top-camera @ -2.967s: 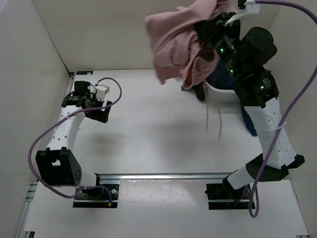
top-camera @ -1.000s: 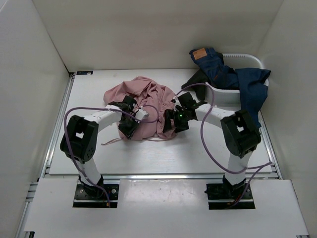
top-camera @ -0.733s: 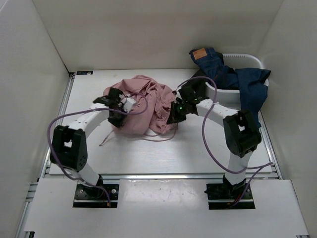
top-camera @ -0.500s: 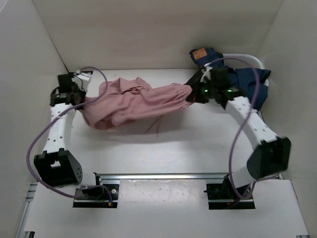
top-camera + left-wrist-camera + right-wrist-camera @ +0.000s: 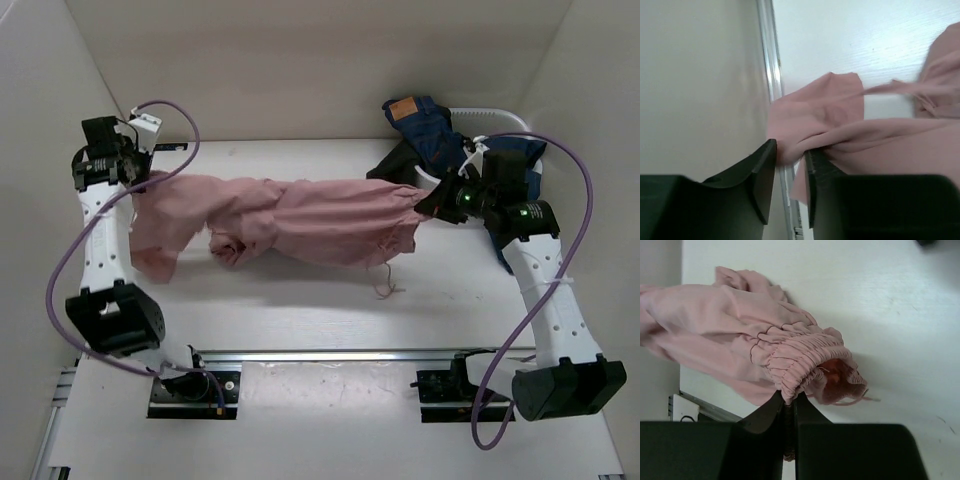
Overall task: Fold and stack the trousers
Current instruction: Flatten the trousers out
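The dusty-pink trousers (image 5: 300,210) stretch across the table between my two grippers, twisted in the middle. One end sags at the left. My left gripper (image 5: 135,185) is at the far left by the wall. In the left wrist view its jaws (image 5: 790,150) stand apart, with a loose fold of the trousers (image 5: 830,115) lying between the fingertips. My right gripper (image 5: 432,205) is shut on the gathered waistband (image 5: 805,360), pinched thin between its fingers (image 5: 789,397). A pink drawstring (image 5: 385,285) trails onto the table below the waist end.
A white basket (image 5: 490,115) at the back right holds blue jeans (image 5: 430,130) and a dark garment (image 5: 395,165), right behind my right gripper. The table's metal edge rail (image 5: 771,65) and the left wall run close beside my left gripper.
The arms have swung apart from the middle of the table, pulling the heaped trousers out into a long band. The left jaws, shut before, now stand apart.
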Controlling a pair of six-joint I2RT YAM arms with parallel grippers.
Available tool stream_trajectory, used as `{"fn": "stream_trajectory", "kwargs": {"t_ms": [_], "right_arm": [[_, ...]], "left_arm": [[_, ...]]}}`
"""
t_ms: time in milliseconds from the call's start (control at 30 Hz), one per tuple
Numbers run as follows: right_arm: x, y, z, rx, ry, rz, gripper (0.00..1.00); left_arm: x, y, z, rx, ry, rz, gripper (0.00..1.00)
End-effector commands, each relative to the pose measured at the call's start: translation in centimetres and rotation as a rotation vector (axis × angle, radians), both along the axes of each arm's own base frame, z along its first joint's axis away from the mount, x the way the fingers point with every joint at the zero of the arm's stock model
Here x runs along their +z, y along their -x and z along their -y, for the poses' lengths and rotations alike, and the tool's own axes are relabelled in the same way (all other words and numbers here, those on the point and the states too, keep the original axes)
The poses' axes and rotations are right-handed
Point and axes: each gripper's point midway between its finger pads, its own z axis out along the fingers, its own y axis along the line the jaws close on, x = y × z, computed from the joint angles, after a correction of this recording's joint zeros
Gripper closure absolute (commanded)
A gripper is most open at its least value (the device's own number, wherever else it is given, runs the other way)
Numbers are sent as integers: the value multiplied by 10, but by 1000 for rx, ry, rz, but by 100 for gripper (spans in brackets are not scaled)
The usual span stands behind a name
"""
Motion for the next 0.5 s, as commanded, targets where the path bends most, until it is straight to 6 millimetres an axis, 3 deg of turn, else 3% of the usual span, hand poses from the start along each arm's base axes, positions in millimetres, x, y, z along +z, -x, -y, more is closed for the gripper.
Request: {"fn": "stream_trajectory", "kwargs": {"t_ms": [0,33,133,167,233,300,333,367,433,467], "right_arm": [[-14,-1,20,-78,48,-44,100],[-8,-2,20,-79,42,-13,100],[-13,-4,23,-103,52,-38,100],[-15,-5,26,-115,64,-56,100],[-19,-6,38,-163,112,-85,100],[-20,-10,55,-228,139,-91,100],[-22,-8,58,-239,139,-93,100],[-26,-7,59,-247,127,-113,100],[-30,-8,62,-256,127,-118,100],[-36,-7,62,-255,130,-132,100]], "left_arm": [[-43,-12,-3,-27,36,-145,57],[-73,-21,-3,-30,49,-218,52],[-129,-40,-11,90,59,-367,45],[-137,-29,-5,99,101,-444,45],[-132,-29,15,31,247,-429,44],[-113,-18,24,-8,248,-369,37],[-129,2,24,-4,234,-429,35],[-121,13,25,-12,195,-416,32],[-136,43,8,30,85,-498,24],[-162,77,2,75,59,-588,24]]}}
